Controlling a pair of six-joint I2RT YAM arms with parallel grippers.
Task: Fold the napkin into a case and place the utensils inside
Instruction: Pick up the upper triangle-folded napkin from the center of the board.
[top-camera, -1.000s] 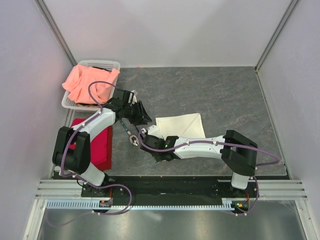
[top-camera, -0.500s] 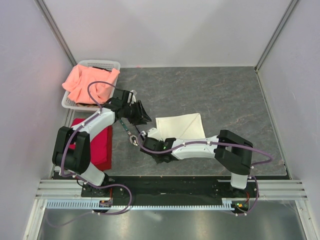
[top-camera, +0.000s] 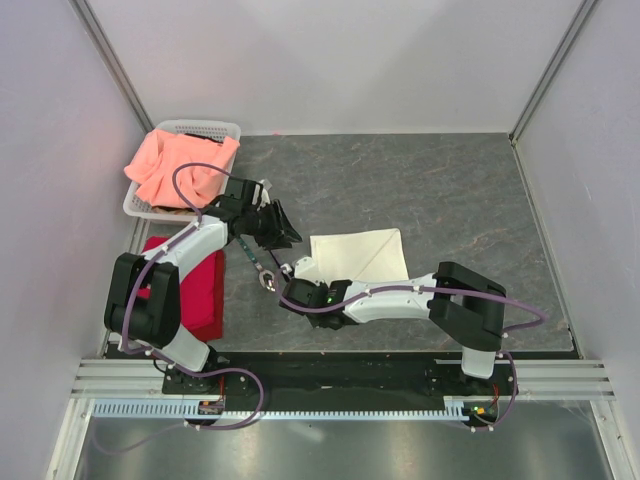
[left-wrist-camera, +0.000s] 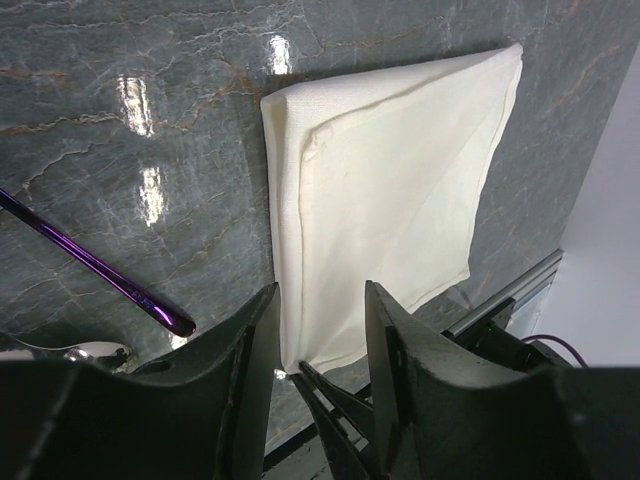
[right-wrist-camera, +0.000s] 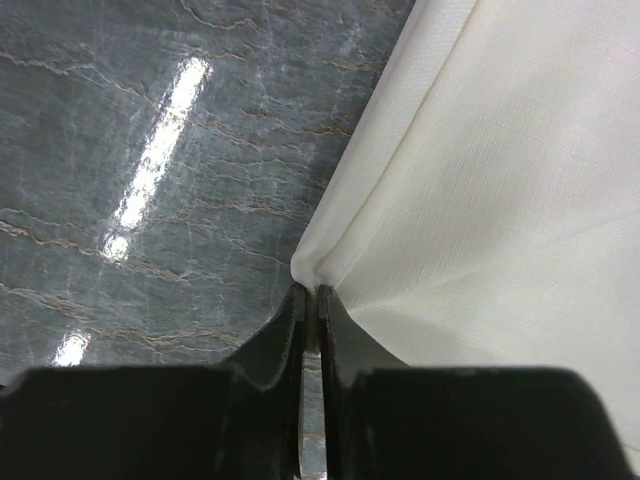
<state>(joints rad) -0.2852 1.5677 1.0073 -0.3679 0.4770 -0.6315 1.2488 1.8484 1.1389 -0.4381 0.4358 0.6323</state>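
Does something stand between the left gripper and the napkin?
Nothing visible does. The left gripper, jaws open, faces the napkin directly. The utensils lie off to one side. The right gripper is closed on the napkin's nearest corner.

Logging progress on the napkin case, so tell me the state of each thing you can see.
napkin: folded flat on the table, one corner pinched.
utensils: lying on the table, outside the napkin.
right hand: shut on the napkin's corner.
left hand: open, empty.
pink cloth: heaped in the basket.
red cloth: lying flat.
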